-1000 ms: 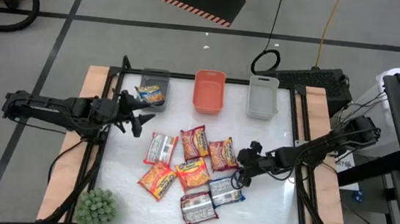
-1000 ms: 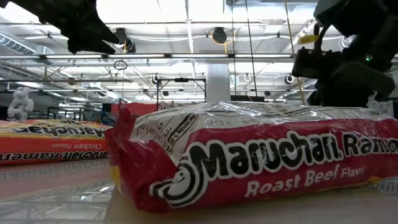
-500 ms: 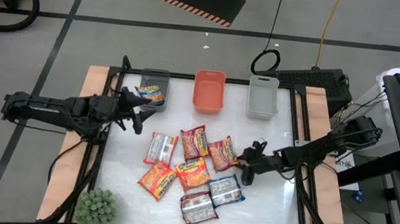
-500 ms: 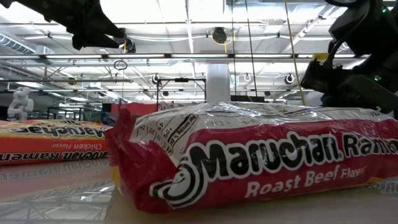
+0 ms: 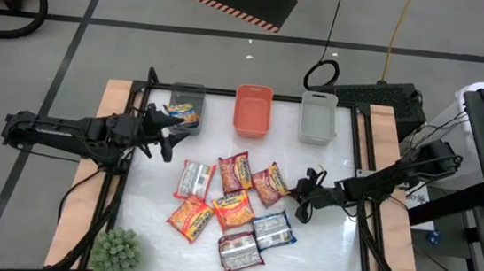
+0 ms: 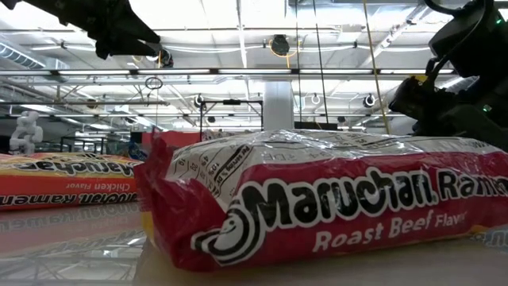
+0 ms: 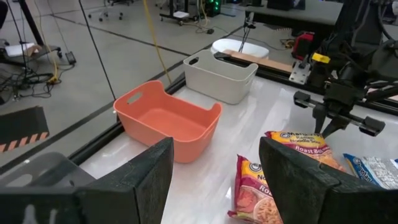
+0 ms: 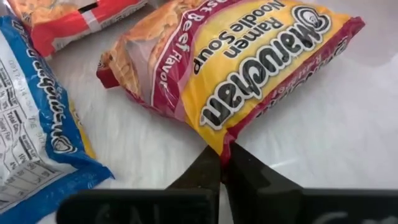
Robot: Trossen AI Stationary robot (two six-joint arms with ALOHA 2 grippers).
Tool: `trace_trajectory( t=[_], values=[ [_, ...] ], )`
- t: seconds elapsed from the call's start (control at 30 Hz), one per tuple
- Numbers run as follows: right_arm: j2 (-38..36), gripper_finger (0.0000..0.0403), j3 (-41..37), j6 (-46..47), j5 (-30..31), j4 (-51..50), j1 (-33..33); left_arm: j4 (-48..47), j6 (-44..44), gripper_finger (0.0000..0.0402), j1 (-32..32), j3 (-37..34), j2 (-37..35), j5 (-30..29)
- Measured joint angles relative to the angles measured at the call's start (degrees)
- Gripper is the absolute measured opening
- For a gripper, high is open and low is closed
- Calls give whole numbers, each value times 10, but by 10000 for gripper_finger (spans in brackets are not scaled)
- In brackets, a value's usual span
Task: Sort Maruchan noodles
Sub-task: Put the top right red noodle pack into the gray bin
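Several Maruchan noodle packets (image 5: 231, 207) lie flat in a loose cluster at the table's middle. One blue-yellow packet (image 5: 181, 112) lies in the left grey bin (image 5: 189, 91). My right gripper (image 5: 297, 197) is low at the cluster's right side, shut on the yellow-and-red roast beef packet (image 5: 270, 184), which the right wrist view also shows (image 8: 249, 68). My left gripper (image 5: 162, 135) hovers open above the table's left side, near the left grey bin, with nothing between its fingers (image 7: 292, 180). My right gripper (image 8: 222, 168) pinches the roast beef packet's sealed edge at the corner facing the table's right side (image 8: 219, 142) between its two fingers. The fingers come from the table's right, slanting down. The packet lies flat on the table.
An orange bin (image 5: 252, 110) and a pale grey bin (image 5: 318, 118) stand along the far edge. A blue packet (image 8: 31, 137) lies close beside my right gripper. A red roast beef packet (image 6: 317, 206) fills the low view. A green plant (image 5: 115, 250) sits at the near left corner.
My right gripper has sunk toward the table at the roast beef packet's right edge, tipped up toward level, and shut on that edge. The packet has stayed flat where it was.
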Motion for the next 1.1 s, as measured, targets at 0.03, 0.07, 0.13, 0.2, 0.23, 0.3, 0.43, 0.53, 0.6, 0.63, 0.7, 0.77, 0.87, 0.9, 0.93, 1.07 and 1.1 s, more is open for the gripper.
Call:
trace_trajectory(
  t=[0.03, 0.07, 0.13, 0.2, 0.23, 0.3, 0.43, 0.53, 0.6, 0.63, 0.7, 0.77, 0.87, 0.9, 0.93, 1.07, 1.1],
  values=[
    [0, 8, 0, -4, 1, 0, 0, 1, 1, 241, 0, 0, 0, 0],
    [0, 8, 0, -7, 2, 0, 0, 1, 1, 241, 0, 0, 0, 0],
    [0, 5, 0, -14, 13, 1, 0, 1, 1, 241, 0, 0, 0, 0],
    [0, 2, 5, -30, 17, 0, 0, 1, 1, 241, 0, 0, 0, 0],
    [-3, 2, 10, -40, 19, -1, 0, 1, 1, 241, 0, 0, 0, 0],
    [-13, 2, 20, -65, 30, 0, 0, -3, -3, 241, 0, 0, 0, 0],
    [-47, 1, 41, -128, 61, 0, -1, -12, -15, 241, 0, -1, 0, 0],
    [-78, 1, 51, -164, 96, 0, -1, -13, -27, 241, -2, -8, 0, 3],
    [-100, 1, 52, -182, 116, -1, -1, -14, -36, 241, -4, -12, 0, 6],
    [-111, 1, 52, -190, 126, -1, -1, -14, -38, 241, -6, -13, 0, 6],
    [-133, 0, 52, -202, 137, 0, -1, -15, -47, 241, -12, -14, 0, 7],
    [-155, 0, 52, -219, 137, 2, -1, -19, -55, 241, -19, -14, 0, 7],
    [-187, 0, 52, -249, 137, 19, -1, -30, -68, 241, -30, -14, 0, 8],
    [-198, 0, 52, -261, 137, 27, -1, -32, -71, 241, -35, -14, 0, 8],
    [-207, 0, 52, -273, 138, 38, -1, -36, -78, 241, -39, -14, 0, 8],
    [-244, 0, 53, -321, 149, 77, -1, -46, -100, 241, -57, -14, 0, 8],
    [-251, 0, 53, -332, 162, 86, -1, -46, -105, 241, -62, -14, 0, 8]
  ],
)
